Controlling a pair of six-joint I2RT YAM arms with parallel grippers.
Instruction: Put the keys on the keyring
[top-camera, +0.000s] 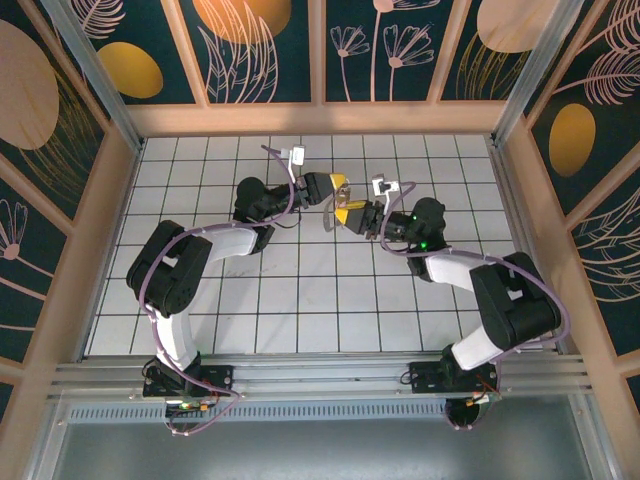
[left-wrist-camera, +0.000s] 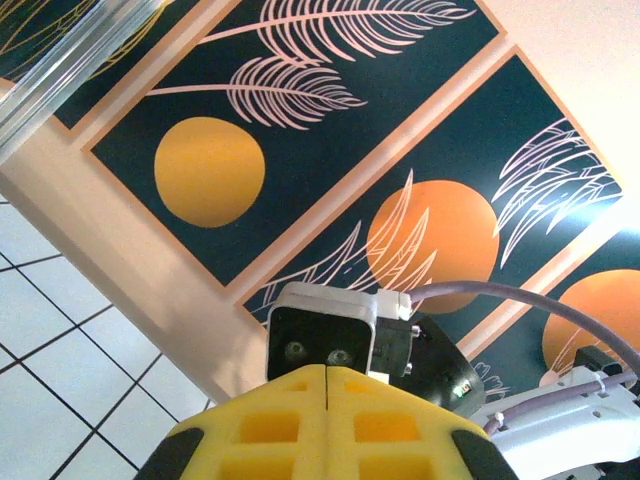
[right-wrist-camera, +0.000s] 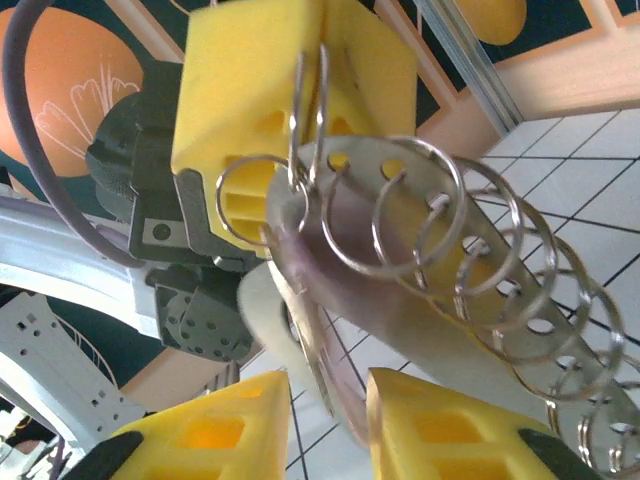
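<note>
Keyring (right-wrist-camera: 299, 120) clamped in left fingers (right-wrist-camera: 250, 80), well off walls (top-camera: 100, 200).

Keyring (right-wrist-camera: 323, 95): shiny metal wire. Right pincer pads (right-wrist-camera: 450, 420): matt yellow plastic. Table (top-camera: 200, 300): glossy tiles.

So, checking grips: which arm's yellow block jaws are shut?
The left arm: its jaws clamp the thin silver wire ring; the right arm has them apart.

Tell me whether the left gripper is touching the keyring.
Touching. The right wrist view shows the keyring pinched in the closed seam between the yellow fingers of the left gripper.
</note>
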